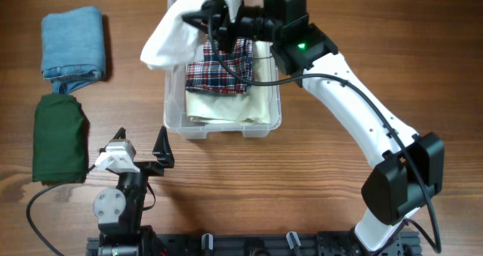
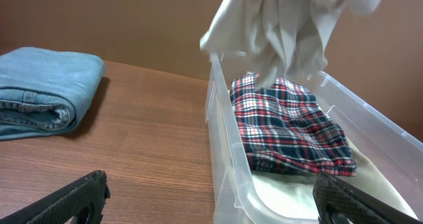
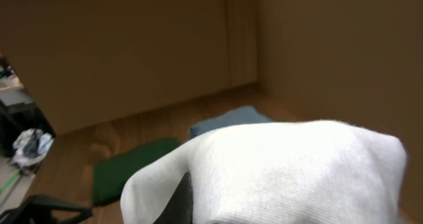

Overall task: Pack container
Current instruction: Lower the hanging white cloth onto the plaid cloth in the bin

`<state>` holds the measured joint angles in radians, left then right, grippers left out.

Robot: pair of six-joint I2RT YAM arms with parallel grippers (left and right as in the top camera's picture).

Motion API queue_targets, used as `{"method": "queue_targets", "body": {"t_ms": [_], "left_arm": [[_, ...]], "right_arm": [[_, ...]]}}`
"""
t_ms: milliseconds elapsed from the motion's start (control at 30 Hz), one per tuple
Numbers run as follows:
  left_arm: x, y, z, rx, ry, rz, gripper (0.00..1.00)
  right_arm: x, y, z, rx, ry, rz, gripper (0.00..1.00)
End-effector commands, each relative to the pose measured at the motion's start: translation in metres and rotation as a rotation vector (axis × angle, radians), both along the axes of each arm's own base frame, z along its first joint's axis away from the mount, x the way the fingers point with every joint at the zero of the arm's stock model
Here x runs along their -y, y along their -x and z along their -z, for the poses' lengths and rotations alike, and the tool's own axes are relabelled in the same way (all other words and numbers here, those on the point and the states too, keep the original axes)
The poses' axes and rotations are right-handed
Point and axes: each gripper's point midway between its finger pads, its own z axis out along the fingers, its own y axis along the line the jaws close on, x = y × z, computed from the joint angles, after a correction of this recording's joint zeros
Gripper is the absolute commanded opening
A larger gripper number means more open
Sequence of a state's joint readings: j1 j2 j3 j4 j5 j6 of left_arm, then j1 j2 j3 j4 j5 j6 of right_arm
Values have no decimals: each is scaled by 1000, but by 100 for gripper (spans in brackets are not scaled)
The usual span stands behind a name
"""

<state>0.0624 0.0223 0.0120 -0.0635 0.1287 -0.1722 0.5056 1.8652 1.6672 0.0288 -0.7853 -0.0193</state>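
Observation:
The clear container (image 1: 223, 129) stands mid-table and holds a cream cloth (image 1: 234, 105) with a folded plaid cloth (image 1: 219, 73) on top. My right gripper (image 1: 219, 14) is over the tub's far end, shut on a white cloth (image 1: 177, 33) that hangs over the far-left corner. In the right wrist view that white cloth (image 3: 284, 171) covers the jaws almost entirely. My left gripper (image 1: 141, 144) stands open near the tub's front-left corner, nothing held. In the left wrist view the container's near corner (image 2: 225, 138) lies between its fingers (image 2: 73, 201), with the plaid cloth (image 2: 287, 121) and the white cloth (image 2: 284, 26) beyond.
Folded blue jeans (image 1: 73, 48) lie at the far left, and a folded dark green cloth (image 1: 59, 139) lies just in front of them. The right arm reaches across from the front right. Both cloths also show in the right wrist view, green cloth (image 3: 132, 168) nearer.

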Motion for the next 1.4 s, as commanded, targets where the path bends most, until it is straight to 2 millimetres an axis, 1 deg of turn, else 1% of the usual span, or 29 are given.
{"method": "queue_targets", "body": {"t_ms": [0,100,167,300,533,667,833,933,967,1067,1133,1367], "left_arm": [[-2,0,3,-7,-8,-10,100],[-2,0,3,-8,-8,-10,100],[-2,0,3,-7,-8,-10,100],[-2,0,3,-8,-8,-10,99],[-2,0,3,-8,-8,-10,100],[-2,0,3,-8,-8,-10,100],[-2,0,3,-7,-8,-10,100],[-2,0,3,-7,-8,-10,100],[-2,0,3,-8,-8,-10,100],[-2,0,3,-7,-8,-10,100],[-2,0,3,-7,-8,-10,100],[-2,0,3,-8,-8,-10,100]], "right_arm": [[11,-8,-23,45,-44,11,4],[15,-17,-20,56,-50,22,4],[14,-22,-14,55,-50,24,4],[7,-30,1,44,-61,7,4],[-3,-52,16,33,-144,5,4],[-2,-58,17,43,-150,10,4],[6,-68,23,40,-142,35,4],[18,-82,35,12,-131,66,4],[24,-88,42,-7,-124,79,4],[32,-96,54,-39,-124,83,4],[34,-99,61,-48,-119,83,4],[37,-102,71,-62,-92,92,4]]}}
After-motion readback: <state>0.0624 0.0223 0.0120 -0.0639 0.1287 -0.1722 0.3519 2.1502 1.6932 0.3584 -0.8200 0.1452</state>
